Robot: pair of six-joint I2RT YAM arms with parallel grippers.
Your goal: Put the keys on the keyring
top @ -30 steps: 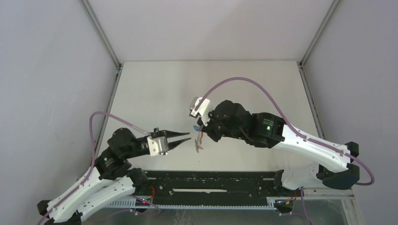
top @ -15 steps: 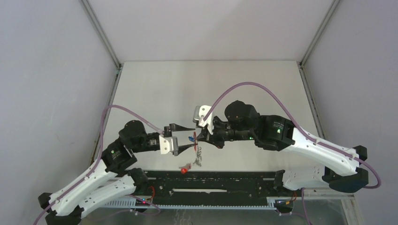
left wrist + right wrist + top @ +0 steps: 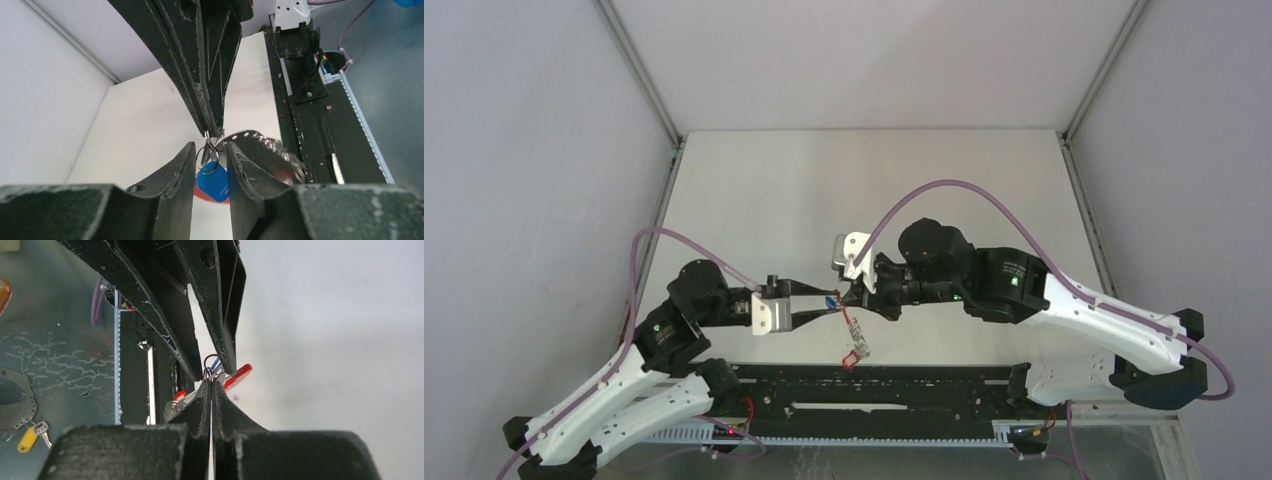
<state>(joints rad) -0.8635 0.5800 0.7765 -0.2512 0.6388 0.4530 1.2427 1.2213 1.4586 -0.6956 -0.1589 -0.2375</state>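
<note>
My right gripper (image 3: 851,294) is shut on the small silver rings (image 3: 210,150) of the keyring and holds them above the table. From them hangs a silver chain with a red piece (image 3: 856,352) at its end, blurred in the left wrist view. The blue key tag (image 3: 214,182) hangs from the rings between the fingers of my left gripper (image 3: 835,300), which are still partly open. A red oblong piece (image 3: 238,376) shows just behind the tips in the right wrist view. I cannot tell the key blades apart from the rings.
The black rail (image 3: 894,390) runs along the table's near edge, just below the hanging cluster. A yellow-tagged key (image 3: 28,437) lies on the lower surface beyond that edge. Grey walls stand close to the left (image 3: 544,180) and right.
My left gripper was slightly open beside the keys and now has the blue tag between its fingers. The red piece was already hanging and is still swinging. My right arm stayed roughly in place.
</note>
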